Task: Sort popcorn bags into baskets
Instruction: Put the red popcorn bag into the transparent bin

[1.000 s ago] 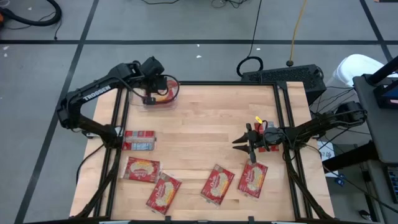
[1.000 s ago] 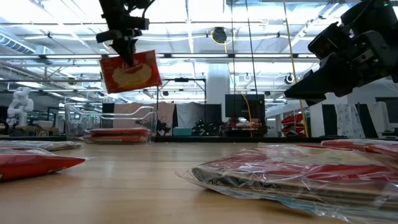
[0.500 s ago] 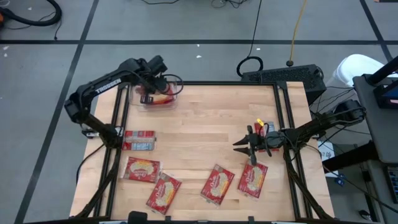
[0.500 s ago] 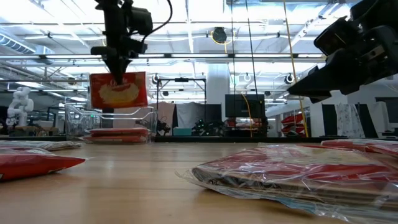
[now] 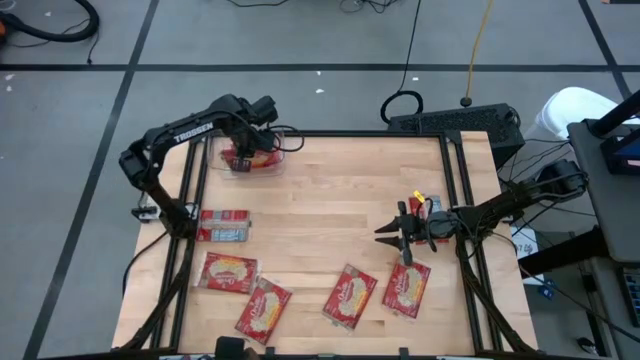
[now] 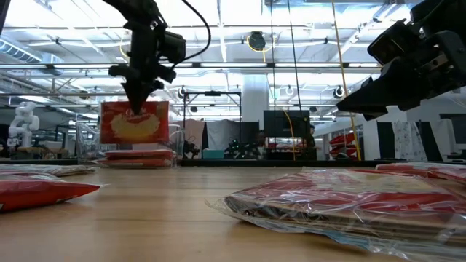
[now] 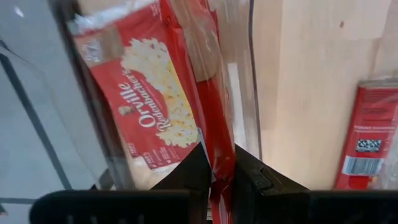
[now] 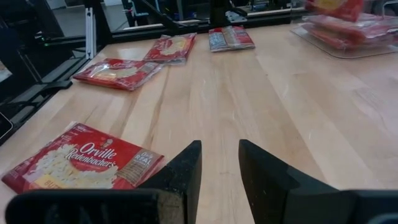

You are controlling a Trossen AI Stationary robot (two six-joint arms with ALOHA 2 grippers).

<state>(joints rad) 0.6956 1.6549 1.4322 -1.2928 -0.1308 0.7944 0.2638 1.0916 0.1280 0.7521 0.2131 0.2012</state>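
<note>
My left gripper (image 5: 250,152) hangs over the clear basket (image 5: 277,166) at the table's far left corner, pointing down and shut on a red popcorn bag (image 6: 135,125). The bag's lower edge is level with the basket's walls (image 6: 175,135), close above the red bags (image 6: 140,156) lying flat inside. One of these shows its popcorn picture (image 7: 155,106). My right gripper (image 5: 383,232) waits open near the table's right side, touching nothing. Several more bags (image 5: 228,271) lie flat along the near part of the table. My left gripper pinches the bag's upper edge (image 7: 219,163) between its two fingers, coming from above and pointing down. The bag hangs upright below the fingers, seen edge-on in the wrist view. Whether its lower edge touches the bags in the basket, I cannot tell.
One bag (image 5: 223,226) lies by the left rail showing its printed back. Two (image 5: 263,307) lie at the near left and two more (image 5: 350,296) at the near right, one (image 8: 84,165) just ahead of my right gripper. Bare wood spans the table's middle.
My left gripper has sunk toward the basket and tipped until it points straight down, staying shut. The bag it carries has come down from well above the basket to the level of the walls and has swung from tilted to hanging upright.
</note>
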